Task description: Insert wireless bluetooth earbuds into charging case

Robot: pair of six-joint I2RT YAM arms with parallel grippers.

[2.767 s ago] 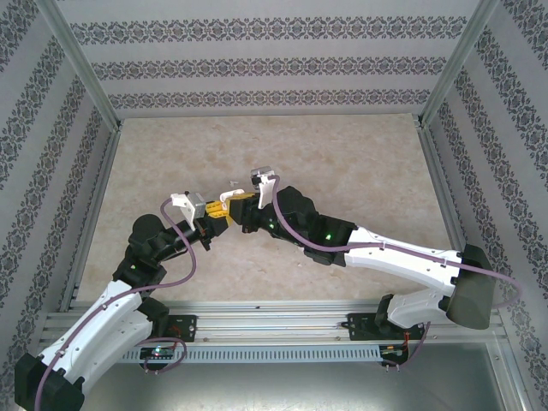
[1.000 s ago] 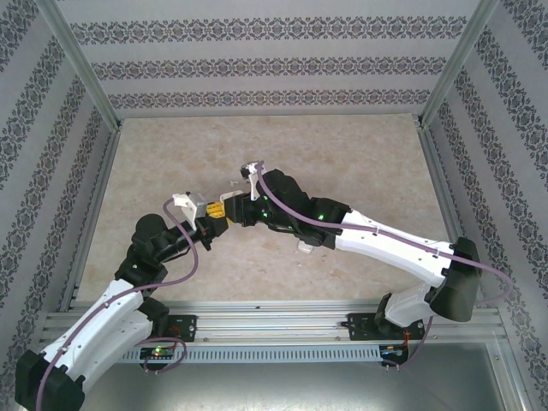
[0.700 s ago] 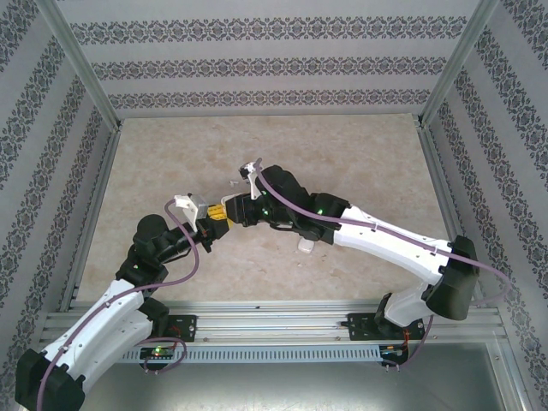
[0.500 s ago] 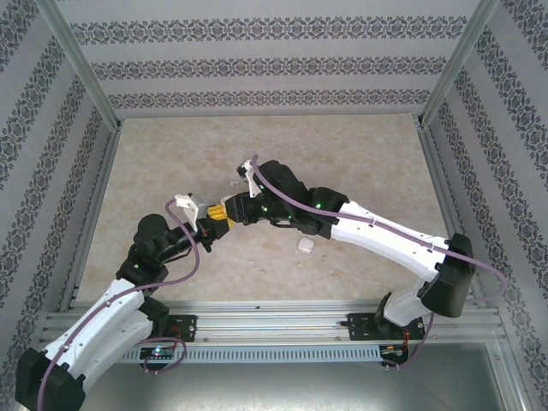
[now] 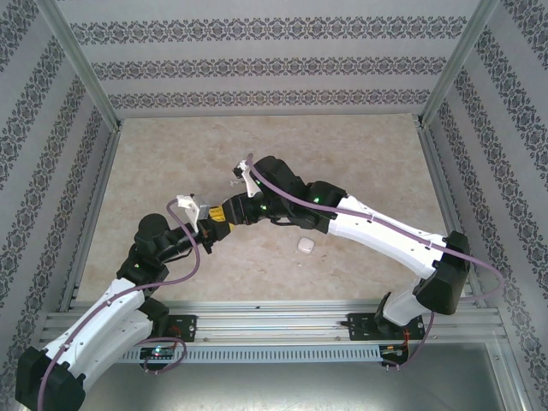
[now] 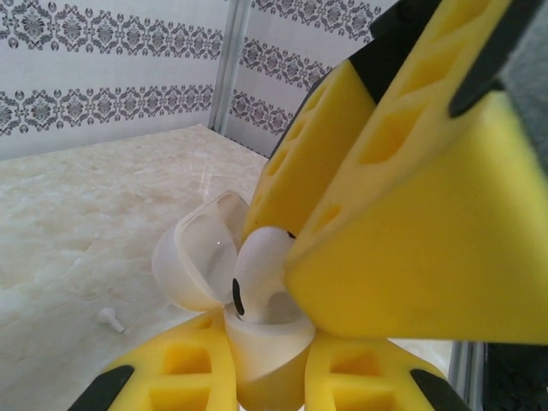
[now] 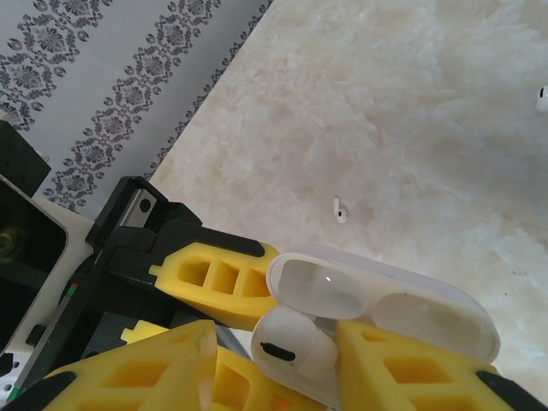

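Observation:
My left gripper (image 6: 265, 370) is shut on the body of the white charging case (image 6: 267, 347), held off the table with its lid (image 6: 193, 265) swung open. One white earbud (image 6: 257, 276) stands in the case, head up. In the right wrist view the same earbud (image 7: 295, 342) sits under the open lid (image 7: 377, 300), between the yellow fingers of my right gripper (image 7: 278, 353). That gripper is open: one finger lies against the earbud and a gap shows on the other side. In the top view both grippers (image 5: 224, 214) meet at mid-table.
Loose earbuds lie on the marble table top (image 7: 411, 120): one close by (image 7: 341, 210), one farther off (image 7: 541, 96), one in the left wrist view (image 6: 110, 319). A second white case (image 5: 305, 246) rests right of the grippers. Metal frame posts and patterned walls ring the table.
The right arm has swung its elbow a little to the left, uncovering the white case on the table. Its fingers have spread apart at the earbud. The left arm has hardly moved.

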